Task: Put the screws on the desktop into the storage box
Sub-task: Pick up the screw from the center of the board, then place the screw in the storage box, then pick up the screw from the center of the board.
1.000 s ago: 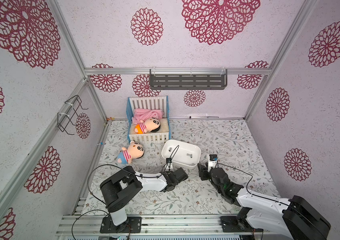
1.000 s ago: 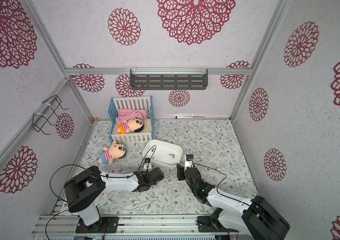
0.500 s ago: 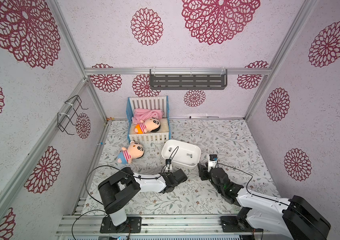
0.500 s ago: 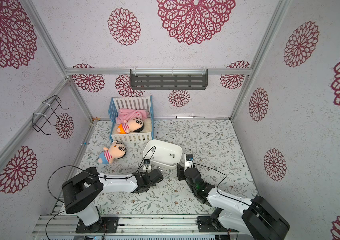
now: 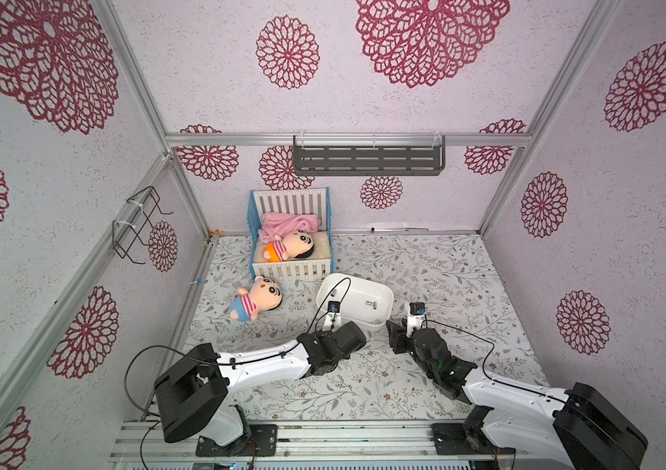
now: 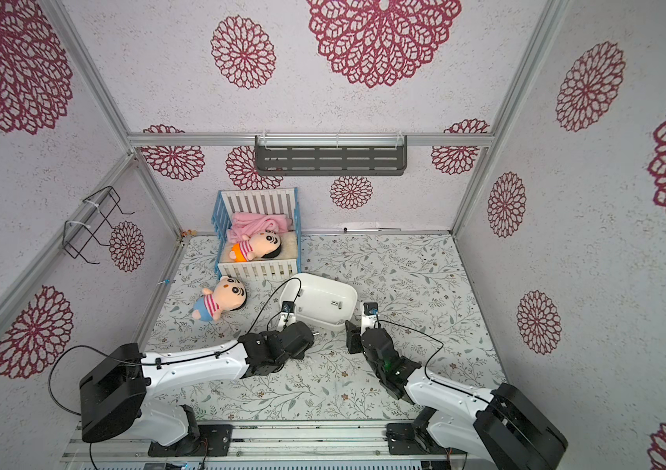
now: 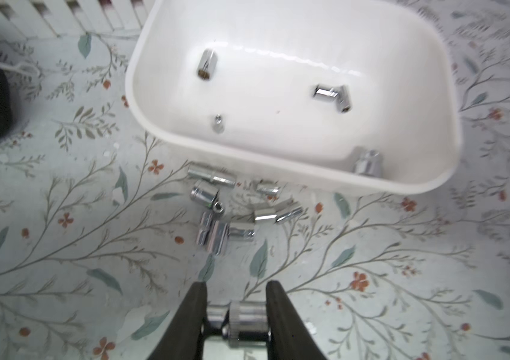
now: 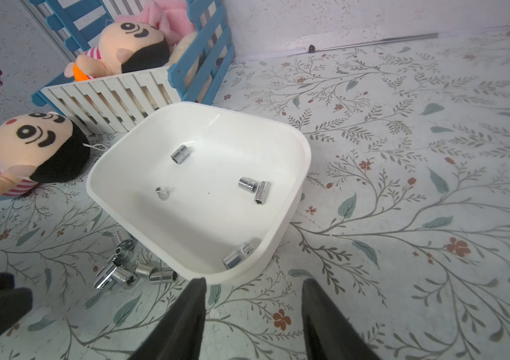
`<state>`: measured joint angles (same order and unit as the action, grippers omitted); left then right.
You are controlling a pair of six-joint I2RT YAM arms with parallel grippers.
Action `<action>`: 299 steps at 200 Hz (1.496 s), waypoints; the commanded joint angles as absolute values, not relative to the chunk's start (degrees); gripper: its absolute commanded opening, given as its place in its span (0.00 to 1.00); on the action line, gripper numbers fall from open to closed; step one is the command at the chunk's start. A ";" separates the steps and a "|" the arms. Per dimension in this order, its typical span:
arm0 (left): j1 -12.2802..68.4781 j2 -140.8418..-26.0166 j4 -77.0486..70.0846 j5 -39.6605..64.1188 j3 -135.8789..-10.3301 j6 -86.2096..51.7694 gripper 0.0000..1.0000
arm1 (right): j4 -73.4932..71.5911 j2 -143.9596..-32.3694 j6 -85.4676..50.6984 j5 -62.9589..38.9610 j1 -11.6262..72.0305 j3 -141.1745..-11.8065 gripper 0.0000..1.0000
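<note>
- On the leaf-printed tabletop (image 5: 424,260), the white storage box (image 5: 363,323) stands near the middle, just in front of the blue-and-white toy crib (image 5: 290,270).
- Five screws (image 8: 181,154) lie inside the storage box (image 8: 306,156). They are short chrome cylinders: two touch each other, one rests against the near wall, and a smaller one sits apart.
- More screws (image 7: 205,193) lie in a loose heap on the tabletop, just beside the box's near wall (image 7: 294,174), and several of them touch. The right wrist view shows the same heap (image 8: 119,277).
- The left end effector (image 7: 236,288) pinches the held screw (image 7: 244,318) crosswise between its two black fingers (image 7: 196,311), a little short of the heap.
- The right end effector (image 8: 253,283) is spread with nothing between its fingers. Its tips are near the rim at the box's near corner.
- In both top views the left arm (image 5: 262,362) and the right arm (image 6: 384,354) reach toward the near side of the box from opposite sides.
- One plush doll (image 5: 288,246) lies in the crib beside a pink blanket (image 5: 288,221).
- Another plush doll (image 5: 258,299) lies on the tabletop, on the left arm's side of the box.
</note>
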<state>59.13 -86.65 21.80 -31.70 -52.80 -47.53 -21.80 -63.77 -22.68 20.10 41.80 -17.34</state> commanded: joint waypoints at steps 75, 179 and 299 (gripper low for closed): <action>50.10 -105.13 21.13 -26.05 -74.62 -39.78 0.36 | -23.73 -63.55 -22.68 19.68 41.84 -18.57 0.54; 49.90 -93.25 20.29 -24.61 -65.67 -39.90 0.61 | -23.73 -63.65 -22.44 19.55 41.84 -18.67 0.54; 56.31 -85.18 21.01 -25.24 -45.65 -43.93 0.39 | -23.55 -64.13 -22.36 19.26 41.84 -18.86 0.54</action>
